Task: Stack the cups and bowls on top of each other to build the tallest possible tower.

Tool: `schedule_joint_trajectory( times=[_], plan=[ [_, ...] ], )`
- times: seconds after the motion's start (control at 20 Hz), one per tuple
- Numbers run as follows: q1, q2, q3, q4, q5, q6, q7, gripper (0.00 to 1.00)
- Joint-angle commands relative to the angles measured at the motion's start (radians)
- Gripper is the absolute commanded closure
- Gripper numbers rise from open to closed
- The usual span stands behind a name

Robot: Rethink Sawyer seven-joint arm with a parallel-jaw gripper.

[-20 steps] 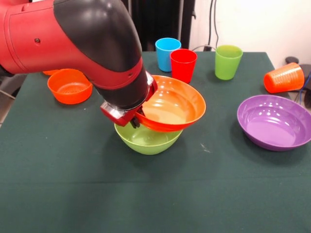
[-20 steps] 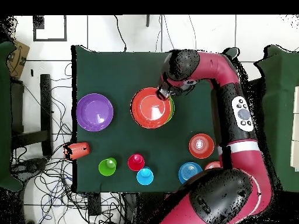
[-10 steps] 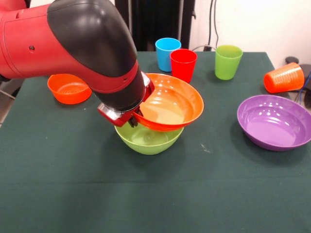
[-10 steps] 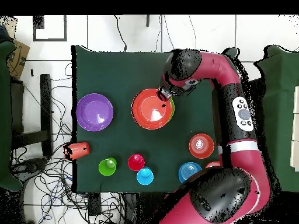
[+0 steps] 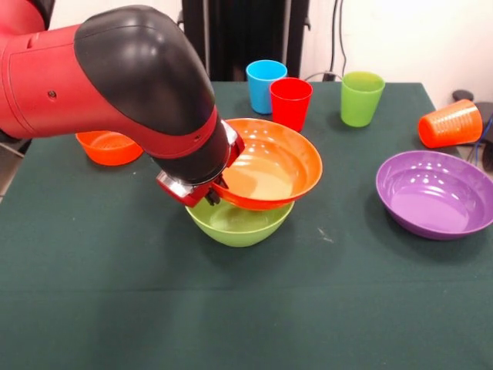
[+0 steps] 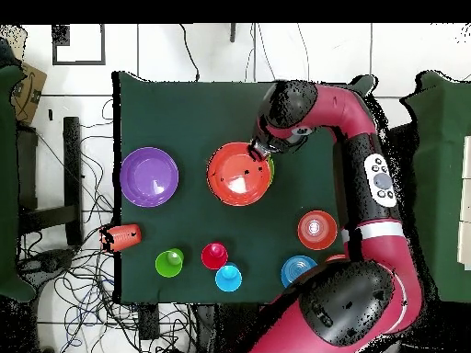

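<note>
My gripper (image 5: pixel 214 194) is shut on the near-left rim of the large orange-red bowl (image 5: pixel 269 163). It holds the bowl tilted, resting over the lime green bowl (image 5: pixel 240 224) at mid-table. From overhead the orange-red bowl (image 6: pixel 237 175) covers almost all of the green bowl (image 6: pixel 271 171), and the gripper (image 6: pixel 261 153) sits at its rim. The blue cup (image 5: pixel 266 83), red cup (image 5: pixel 290 102) and green cup (image 5: pixel 361 97) stand upright at the back. The orange cup (image 5: pixel 451 123) lies on its side. The purple bowl (image 5: pixel 434 193) sits at the right.
A small orange bowl (image 5: pixel 106 146) is partly hidden behind my arm at the left. Overhead, a small orange bowl (image 6: pixel 317 230) and a blue bowl (image 6: pixel 298 271) lie near the robot's base. Cables cover the floor beyond the table's edge.
The arm has shifted a little, carrying the orange-red bowl slightly further over the green bowl. In the front view the arm now hides more of the small orange bowl.
</note>
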Motion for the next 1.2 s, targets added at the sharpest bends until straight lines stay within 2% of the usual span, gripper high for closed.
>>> schedule_joint_trajectory(
  times=[0.05,1.2],
  plan=[
    [-0.003,0.015,-0.021,-0.072,-0.059,0.085,-0.365,1.0],
    [-0.006,0.011,-0.026,-0.094,-0.063,0.085,-0.403,1.0]
  ],
)
